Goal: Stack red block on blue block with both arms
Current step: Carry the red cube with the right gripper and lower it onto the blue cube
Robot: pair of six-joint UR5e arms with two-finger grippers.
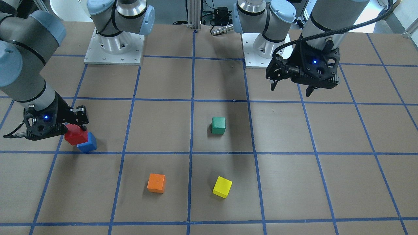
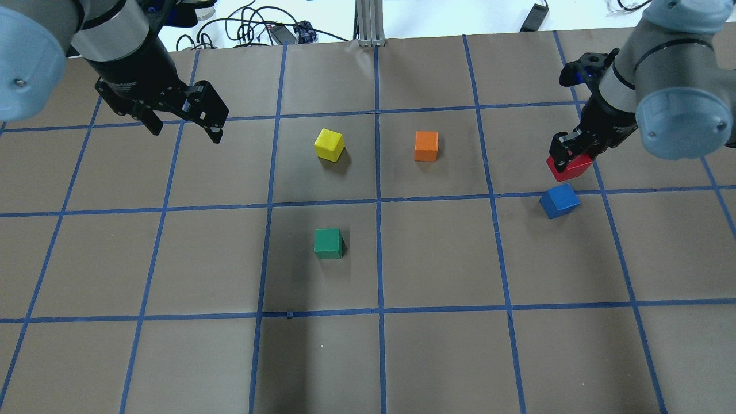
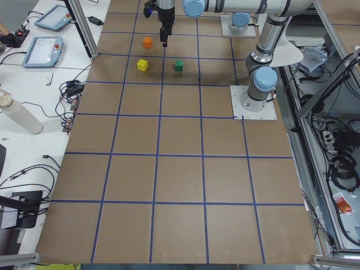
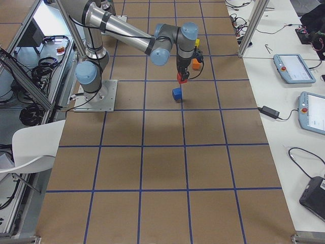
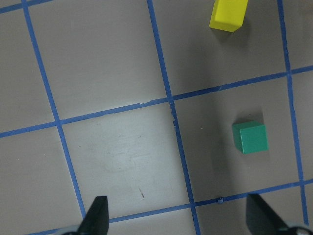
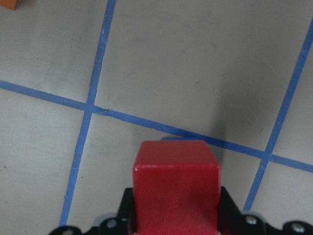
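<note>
Red block (image 2: 569, 167) being carried in over the blue block (image 2: 559, 200): the placing step is under way.
The red block, a small matte cube, is hanging clear of the counter (image 2: 437, 259), pinched in the right claw (image 2: 569, 153). The blue block is sitting just below it beside a tape line. The next move is likely calling for centring and squaring the red cube over the blue one, then lowering it before letting go. The left claw (image 2: 186, 133) is hovering well apart, spread wide and gripping nothing.
</note>
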